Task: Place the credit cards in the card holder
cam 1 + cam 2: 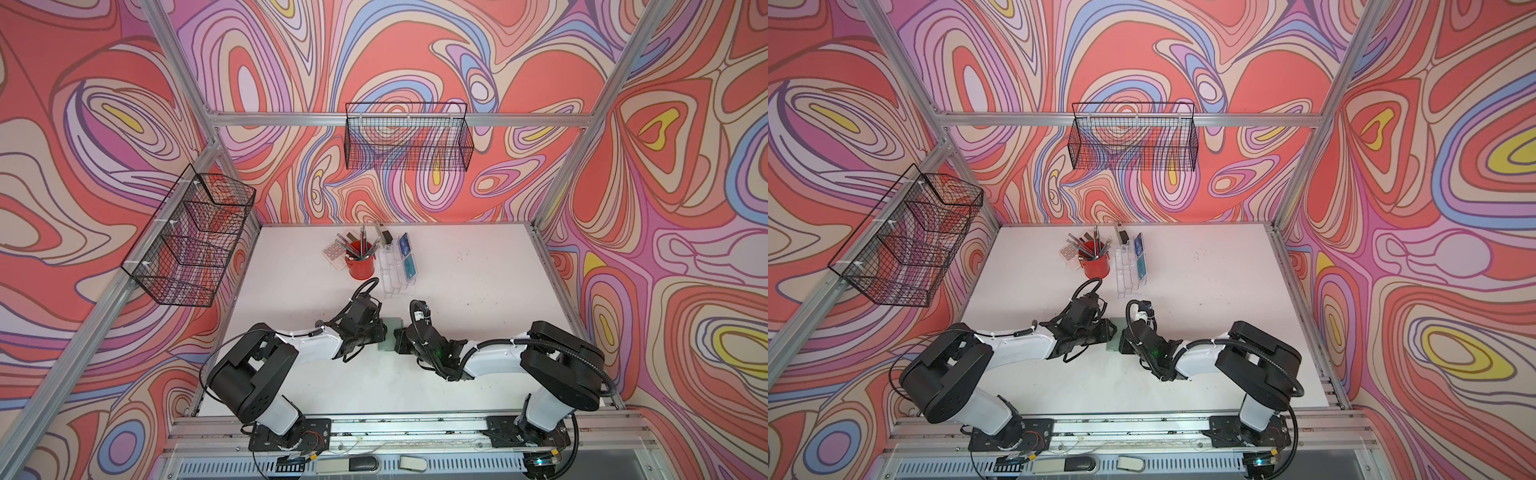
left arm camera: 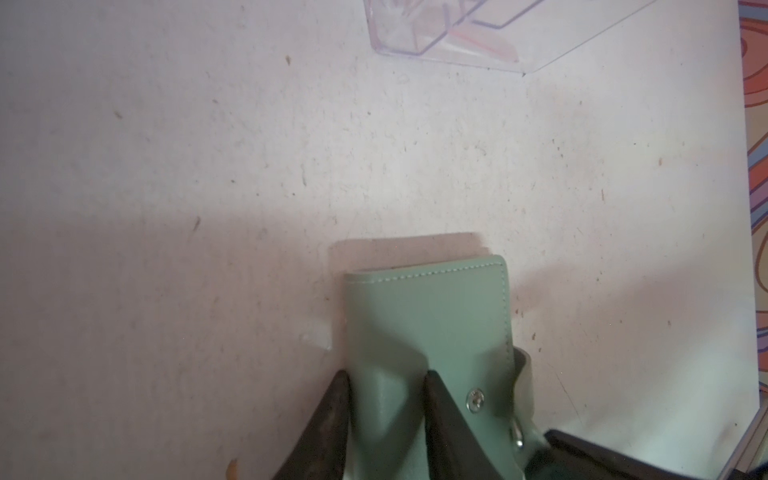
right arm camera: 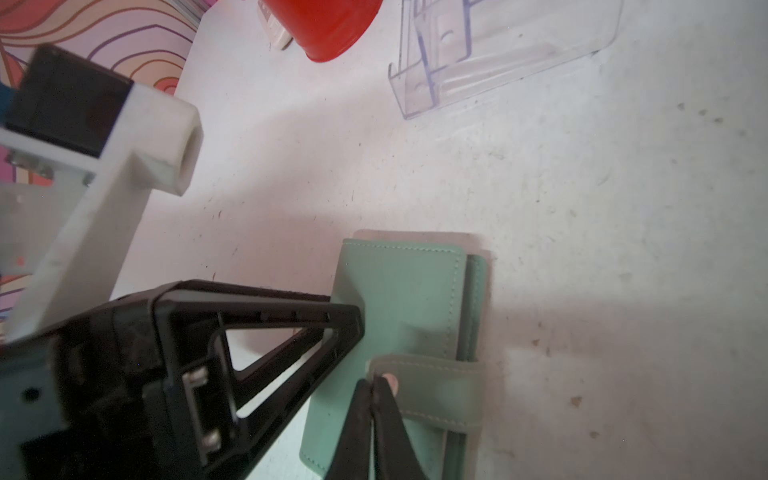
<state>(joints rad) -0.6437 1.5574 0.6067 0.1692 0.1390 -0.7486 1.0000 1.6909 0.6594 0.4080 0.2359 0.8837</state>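
The card holder [image 1: 390,333] lies with its cover closed on the table [image 1: 478,299], near the front edge and between the two arms. The left gripper [image 2: 385,378] is over its spine side, with its fingers part open. The right gripper [image 3: 374,388] is pinched tight on the very tip of the strap [image 3: 440,390]. The credit cards [image 1: 405,251] stand well apart from all this, in the clear stand [image 1: 392,278] at the back.

That pinch has little to hold — a pull could slip off the strap, or drag the holder from under the left's part-open fingers.

The left wrist view shows the snap stud [image 2: 476,402] bare, so the strap looks unfastened. The right wrist view hides the stud but shows the pinch itself. Only the top views show the cards.
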